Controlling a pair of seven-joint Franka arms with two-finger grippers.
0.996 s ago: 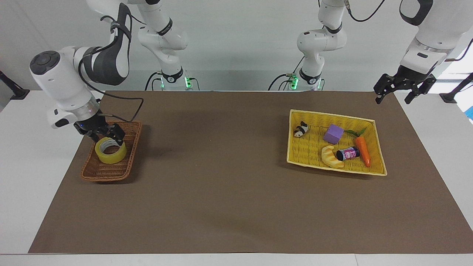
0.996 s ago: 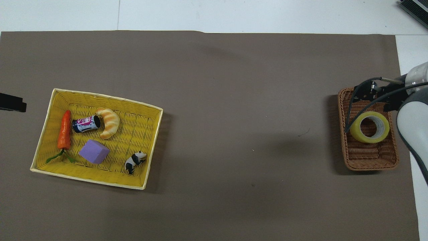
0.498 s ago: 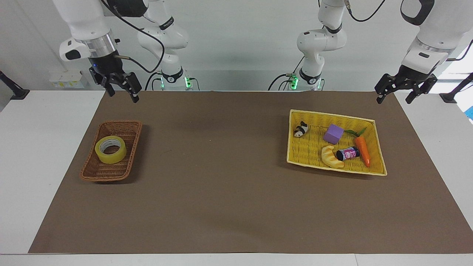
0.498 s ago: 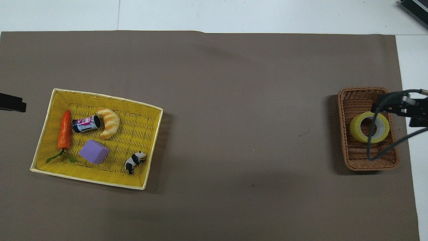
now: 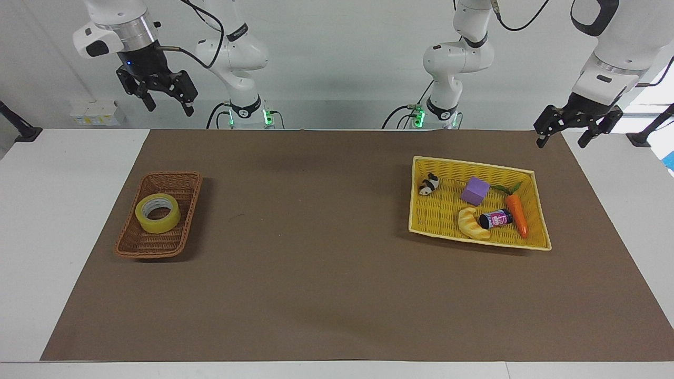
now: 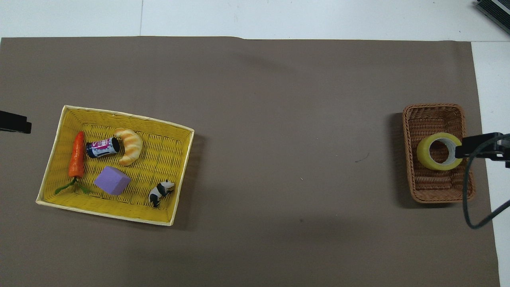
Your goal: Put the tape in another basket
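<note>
The tape (image 5: 157, 213), a yellow roll with a pale core, lies flat in the small dark-brown wicker basket (image 5: 181, 197) at the right arm's end of the table; the overhead view shows the tape (image 6: 439, 151) in the basket (image 6: 432, 115) too. My right gripper (image 5: 169, 108) hangs high in the air, well above the brown basket, open and holding nothing. One of its fingers (image 6: 476, 144) crosses the basket's rim in the overhead view. My left gripper (image 5: 561, 142) waits open and holds nothing, raised by the corner of the mat beside the yellow basket.
A larger yellow basket (image 5: 421, 210) at the left arm's end holds a croissant toy (image 5: 472, 223), a purple block (image 5: 475, 190), a carrot (image 5: 517, 213), a small can (image 5: 496, 219) and a panda figure (image 5: 429, 184). A brown mat (image 5: 316, 263) covers the table.
My right gripper has lifted away from the tape, rising high above the brown basket. The tape has stayed in the basket. The left arm has not moved.
</note>
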